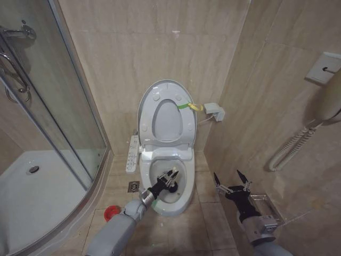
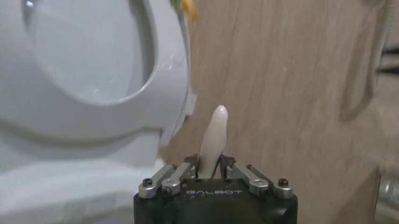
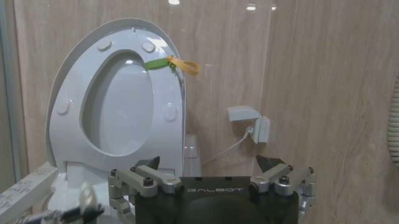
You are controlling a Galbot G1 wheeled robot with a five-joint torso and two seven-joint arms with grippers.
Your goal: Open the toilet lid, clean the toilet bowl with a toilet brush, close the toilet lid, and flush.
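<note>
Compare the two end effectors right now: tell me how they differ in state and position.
The left end effector is shut on the pale handle of the toilet brush; the right end effector is open and holds nothing. The left one reaches over the toilet bowl; the right one hovers beside it, over the floor tiles near the wall. Both are black, and both face the raised toilet lid.

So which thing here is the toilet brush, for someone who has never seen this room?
Find the white toilet bowl against the beige tiled wall, its toilet lid raised upright. The left hand reaches into that bowl, shut on the toilet brush. It is the slim pale handle standing up between the fingers, far thinner than the glossy lid beside it.
</note>
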